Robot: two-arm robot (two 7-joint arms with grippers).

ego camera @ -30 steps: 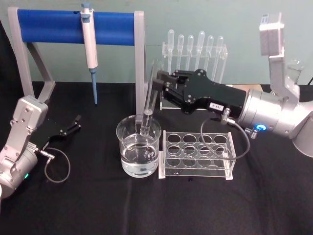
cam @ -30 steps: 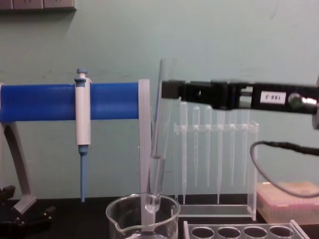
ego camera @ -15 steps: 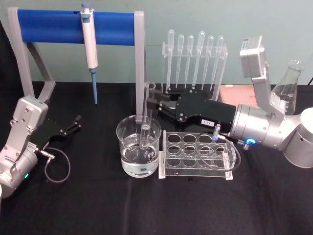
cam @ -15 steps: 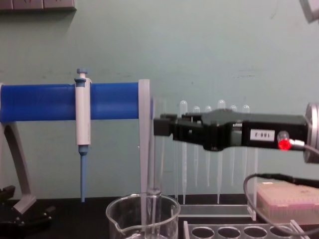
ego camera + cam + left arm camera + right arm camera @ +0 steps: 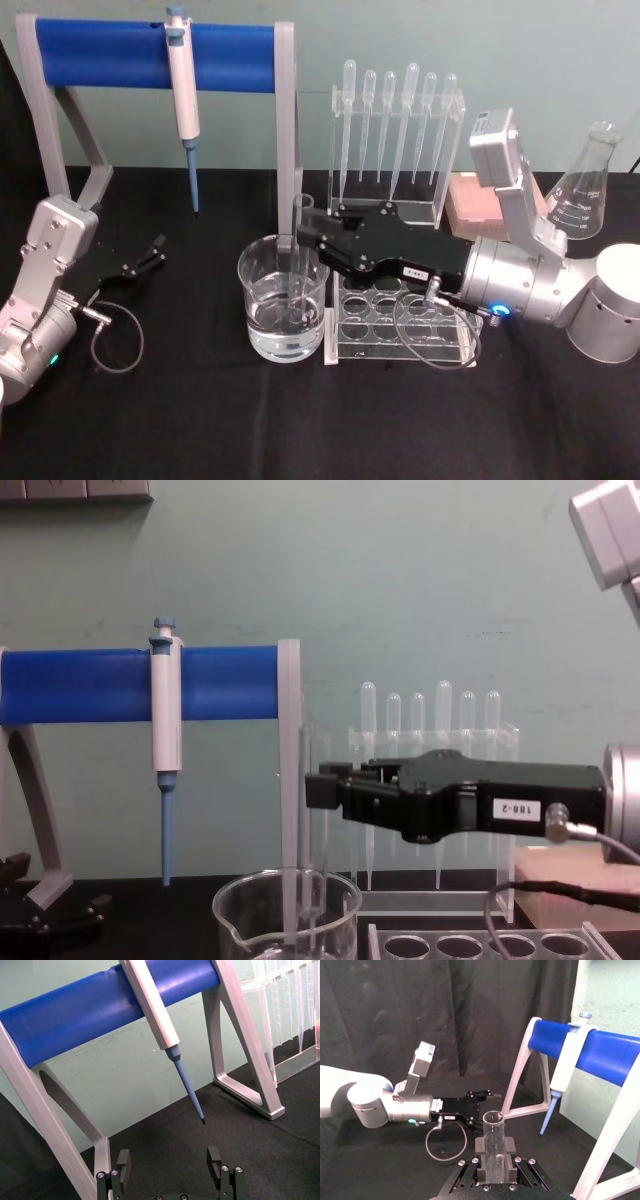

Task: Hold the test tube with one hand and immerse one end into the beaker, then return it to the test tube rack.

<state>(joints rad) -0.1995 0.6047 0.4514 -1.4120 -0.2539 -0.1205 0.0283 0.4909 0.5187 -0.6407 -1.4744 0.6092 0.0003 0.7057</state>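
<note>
R gripper (image 5: pixel 306 240) clamped on test tube (image 5: pixel 300 215), a little below its open rim; tube upright between the pads. Tube: clear glass, lower end inside beaker (image 5: pixel 262 335), reaching into the water. R wrist view adds: rim seen from above, pads (image 5: pixel 509 1152) tight on both sides. Chest view adds: tube vertical. L gripper (image 5: pixel 155 250) idle at table (image 5: pixel 200 420) left, jaws apart, empty.

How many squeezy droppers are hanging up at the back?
6. The droppers hang side by side in one row in the clear stand at the back, behind the right tool gripping the tube. None seem hidden.
</note>
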